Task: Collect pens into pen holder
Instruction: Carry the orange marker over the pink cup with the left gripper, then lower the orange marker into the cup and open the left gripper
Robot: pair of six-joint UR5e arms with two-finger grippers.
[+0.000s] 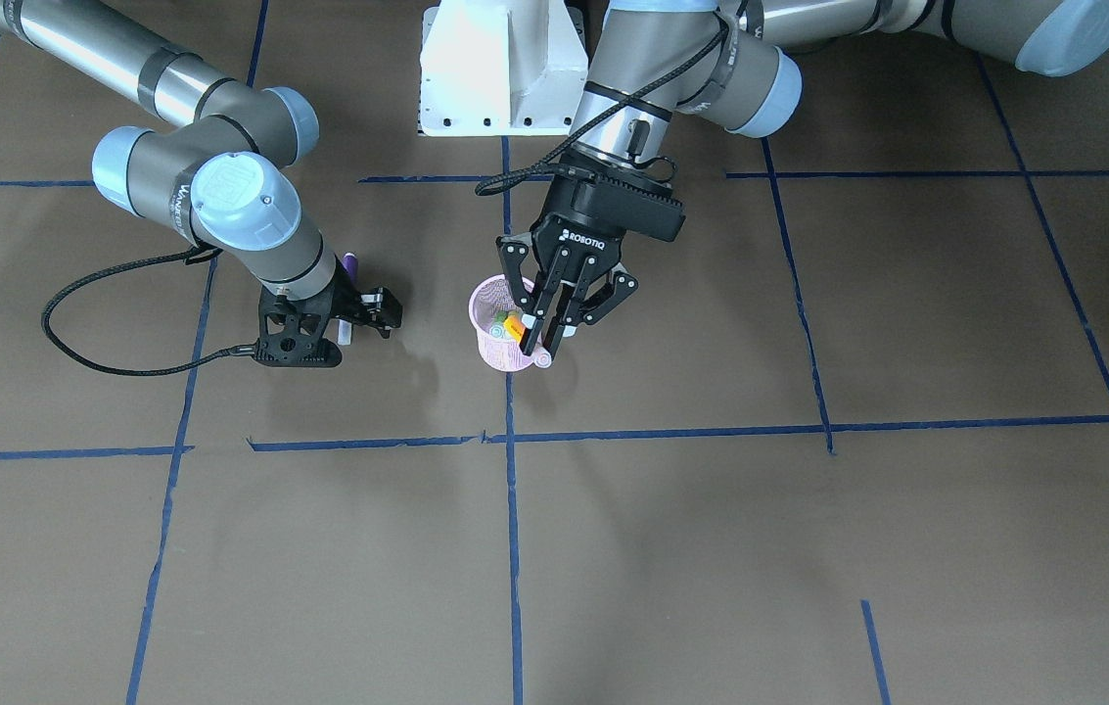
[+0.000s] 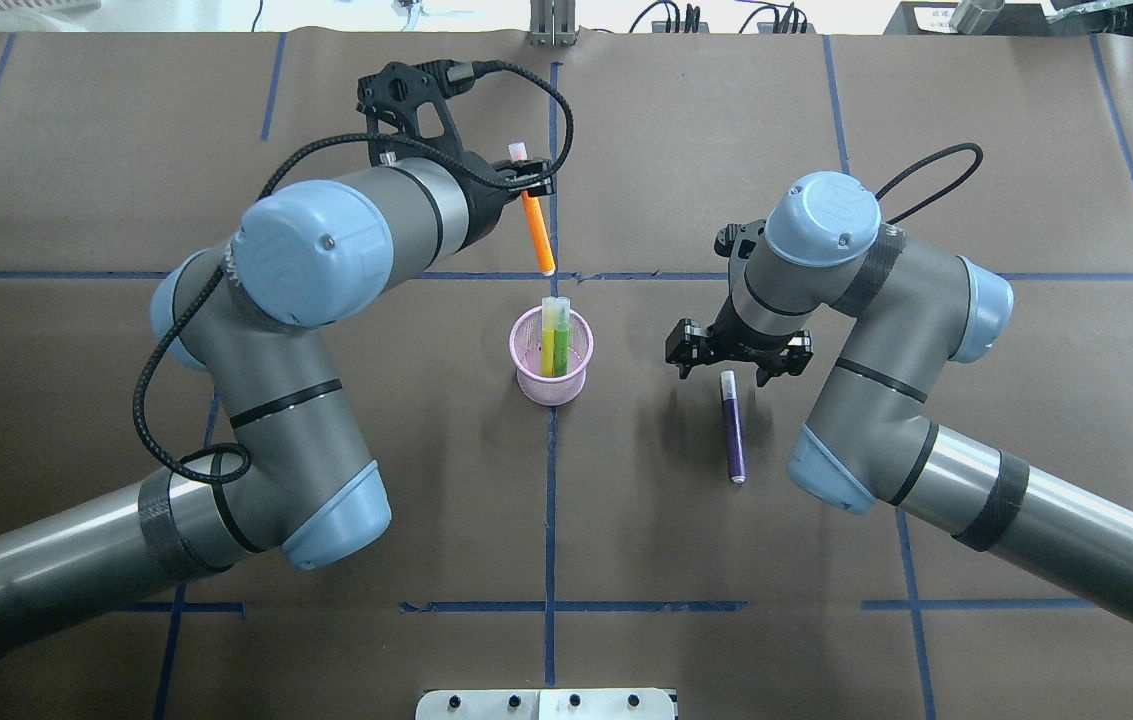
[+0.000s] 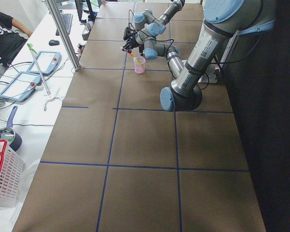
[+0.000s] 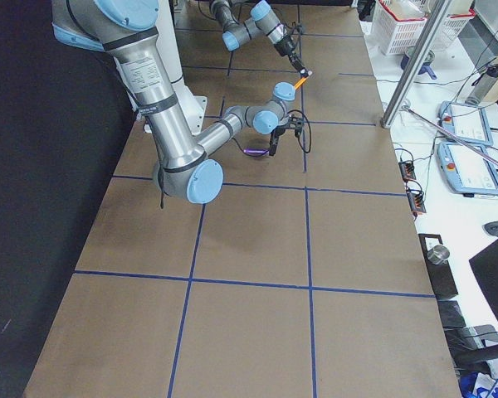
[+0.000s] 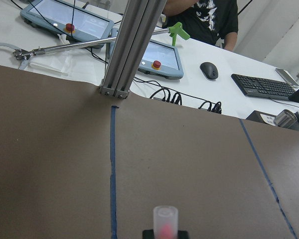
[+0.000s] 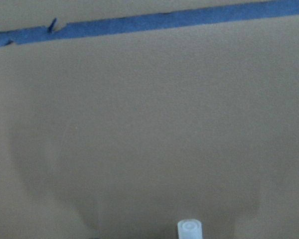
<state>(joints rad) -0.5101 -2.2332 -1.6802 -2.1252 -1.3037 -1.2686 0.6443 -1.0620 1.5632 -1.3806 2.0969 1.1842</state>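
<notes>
In the overhead view the left arm reaches in from the left, and the left tool (image 2: 526, 172) is closed on the pale cap end of the orange pen (image 2: 537, 235). The pen hangs tilted in the air, its tip pointing down toward the pen holder (image 2: 529, 372); the front-facing view shows the orange barrel over the holder's open mouth. The pink mesh holder stands upright on the tabletop (image 2: 826, 560), on the blue tape line (image 2: 551, 520) that runs down the middle, with the green pen (image 2: 558, 340) standing inside it, cap end up. Further right, the purple pen (image 2: 733, 430) lies flat on the tabletop, well apart from the holder. The right tool (image 2: 732, 364) sits low over the purple pen's cap end; its fingers are wide open, so it is not gripping.
</notes>
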